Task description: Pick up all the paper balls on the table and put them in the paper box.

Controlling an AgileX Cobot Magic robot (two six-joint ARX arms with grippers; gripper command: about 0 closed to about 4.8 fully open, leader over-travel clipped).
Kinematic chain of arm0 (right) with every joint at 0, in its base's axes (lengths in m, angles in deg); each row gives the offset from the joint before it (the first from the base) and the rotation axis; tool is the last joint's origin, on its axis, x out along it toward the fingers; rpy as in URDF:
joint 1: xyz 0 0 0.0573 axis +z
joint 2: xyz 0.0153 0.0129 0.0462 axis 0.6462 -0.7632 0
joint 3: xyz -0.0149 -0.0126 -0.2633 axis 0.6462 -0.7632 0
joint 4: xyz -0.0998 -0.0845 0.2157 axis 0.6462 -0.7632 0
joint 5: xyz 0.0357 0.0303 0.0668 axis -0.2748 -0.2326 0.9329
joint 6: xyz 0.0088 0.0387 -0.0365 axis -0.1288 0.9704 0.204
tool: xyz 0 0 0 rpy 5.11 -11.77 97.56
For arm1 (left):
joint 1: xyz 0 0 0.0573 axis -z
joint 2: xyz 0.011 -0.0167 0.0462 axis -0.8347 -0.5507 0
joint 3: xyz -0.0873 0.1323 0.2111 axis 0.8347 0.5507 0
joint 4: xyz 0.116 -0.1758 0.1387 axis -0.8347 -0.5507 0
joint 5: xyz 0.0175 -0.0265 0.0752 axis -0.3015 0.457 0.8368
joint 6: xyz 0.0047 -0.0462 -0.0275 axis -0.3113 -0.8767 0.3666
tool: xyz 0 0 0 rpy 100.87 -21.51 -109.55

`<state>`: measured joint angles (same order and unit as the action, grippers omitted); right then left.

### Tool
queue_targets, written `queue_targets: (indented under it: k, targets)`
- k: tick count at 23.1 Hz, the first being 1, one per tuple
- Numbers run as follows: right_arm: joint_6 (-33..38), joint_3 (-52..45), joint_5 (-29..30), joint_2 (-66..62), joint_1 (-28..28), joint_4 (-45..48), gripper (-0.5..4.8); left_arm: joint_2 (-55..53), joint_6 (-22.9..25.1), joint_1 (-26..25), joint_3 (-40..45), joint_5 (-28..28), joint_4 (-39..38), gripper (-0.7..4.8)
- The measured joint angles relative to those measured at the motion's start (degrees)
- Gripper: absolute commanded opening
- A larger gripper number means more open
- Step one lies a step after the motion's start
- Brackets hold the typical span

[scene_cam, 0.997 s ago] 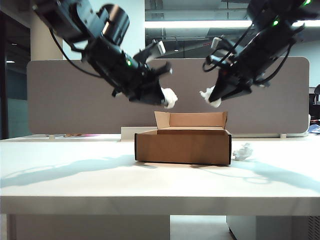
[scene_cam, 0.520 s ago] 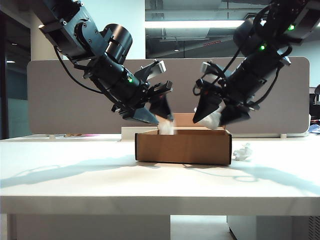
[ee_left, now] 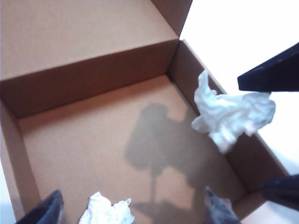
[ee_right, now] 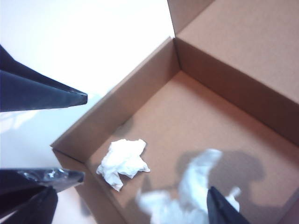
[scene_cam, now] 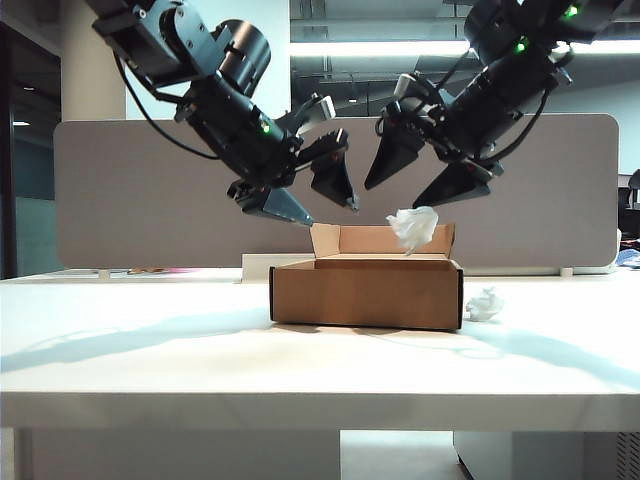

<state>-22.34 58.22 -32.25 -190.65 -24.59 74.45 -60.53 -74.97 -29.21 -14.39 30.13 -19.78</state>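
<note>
both claws (scene_cam: pixel 300 190) (scene_cam: pixel 428 168) released above box (scene_cam: pixel 366 293) | ball (scene_cam: pixel 412 227) clinging to right claw's fingertip | your last ball (scene_cam: pixel 485 303) on bench (scene_cam: pixel 150 350), 3 o'clock of box

— How is the light?

— Bright: a ceiling strip light (scene_cam: pixel 400 47) glows behind, and the tabletop (scene_cam: pixel 150 360) glares white, blown out in both wrist views. Soft arm shadows lie across it.

— And sharpness?

— The exterior view is crisp. In the right wrist view one paper ball (ee_right: pixel 187 193) smears with blur; a dark shadow marks the paper box (ee_left: pixel 93 140) floor.
</note>
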Motion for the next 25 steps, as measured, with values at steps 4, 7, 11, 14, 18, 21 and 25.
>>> queue_targets:
  k: [4,7,11,14,18,21,25]
  targets:
    - [0.1,0.1,-0.3,0.2,0.0,-3.0,4.21,0.1,0.0,0.0,-0.6,0.0,-2.4,3.81]
    - [2.1,0.4,-0.2,0.2,0.0,-2.5,3.97,0.1,0.0,0.0,-0.6,0.0,-3.5,3.81]
    - [6.5,0.4,-0.2,0.3,0.0,-1.0,3.96,0.1,0.0,0.0,-0.6,0.0,-4.3,3.81]
    - [8.4,0.7,1.9,0.3,0.0,-0.8,3.96,0.1,0.0,-0.1,-0.6,-0.5,-4.3,3.81]
    - [11.0,1.0,7.4,0.3,0.0,2.3,3.96,0.1,-1.0,0.0,-0.6,-10.5,-4.0,3.81]
    - [18.2,1.0,9.2,0.3,0.0,5.3,3.96,0.1,-2.0,0.2,-0.6,-16.3,-1.8,3.81]
    - [20.3,1.0,11.4,0.3,0.0,6.1,3.96,0.1,-3.9,0.6,-0.6,-16.5,0.5,3.81]
